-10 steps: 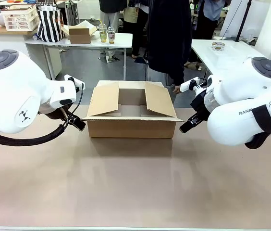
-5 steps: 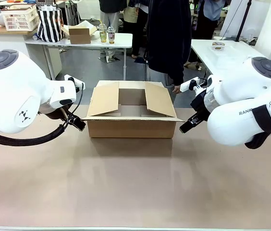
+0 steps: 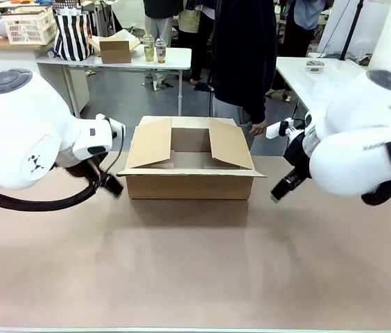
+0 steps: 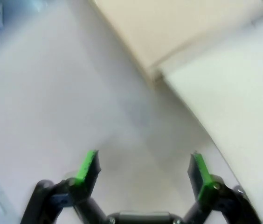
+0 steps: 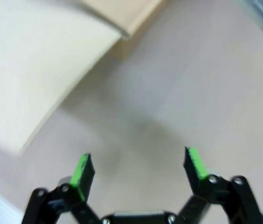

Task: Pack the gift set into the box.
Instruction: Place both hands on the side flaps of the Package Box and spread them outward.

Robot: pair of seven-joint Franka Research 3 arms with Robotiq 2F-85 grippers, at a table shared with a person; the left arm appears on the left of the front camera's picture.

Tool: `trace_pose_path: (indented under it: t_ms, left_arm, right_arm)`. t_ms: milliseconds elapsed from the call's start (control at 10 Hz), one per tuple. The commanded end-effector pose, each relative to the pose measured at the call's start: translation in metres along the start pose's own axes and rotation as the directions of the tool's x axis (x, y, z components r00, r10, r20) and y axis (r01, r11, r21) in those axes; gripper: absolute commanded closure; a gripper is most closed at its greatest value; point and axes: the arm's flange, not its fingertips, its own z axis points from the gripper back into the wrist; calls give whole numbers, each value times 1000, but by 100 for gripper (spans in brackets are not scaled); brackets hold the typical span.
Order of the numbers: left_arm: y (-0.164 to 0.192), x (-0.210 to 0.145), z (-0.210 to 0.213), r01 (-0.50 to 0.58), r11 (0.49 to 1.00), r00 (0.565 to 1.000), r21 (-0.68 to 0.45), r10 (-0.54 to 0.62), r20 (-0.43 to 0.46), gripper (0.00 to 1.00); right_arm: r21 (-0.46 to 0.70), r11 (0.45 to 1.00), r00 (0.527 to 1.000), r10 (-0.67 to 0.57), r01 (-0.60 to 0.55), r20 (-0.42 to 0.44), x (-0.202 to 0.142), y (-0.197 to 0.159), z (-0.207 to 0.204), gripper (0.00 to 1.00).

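Front view: bright, even indoor light from above, no glare. The box (image 3: 190, 186) throws a short, soft shadow onto the desk (image 3: 195, 277) along its near side, and both arms are smeared, the left claw (image 3: 111, 184) a dark streak, the right claw (image 3: 283, 189) soft-edged. Both wrist views: heavily blurred and washed out, cardboard bleached to pale cream, desk surface textureless, with only the green pads (image 4: 87, 167) keeping fairly crisp edges.

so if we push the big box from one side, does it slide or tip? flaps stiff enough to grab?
Probably slides: the box is shallow and wide, flat on the table. Plain corrugated card, so likely light. Its side flaps lean inward unsupported; expect them to flex if grabbed.
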Motion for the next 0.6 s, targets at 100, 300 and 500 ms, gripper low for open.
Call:
trace_pose_path:
  t_ms: [100, 300, 500]
  left_arm:
    - [-31, -27, 91, 117, 987, 986, -112, -129, -105, 0]
    - [-47, -43, 173, 124, 992, 928, -18, -110, 357, 0]
    - [-30, -43, 187, -187, 956, 800, 227, 14, 600, 0]
  right_arm:
    - [140, 990, 994, -43, 28, 100, -40, -13, 106, 0]
    - [268, 952, 904, -241, 149, 354, -56, -11, 165, 0]
    - [71, 939, 828, -331, 337, 453, -58, -15, 166, 0]
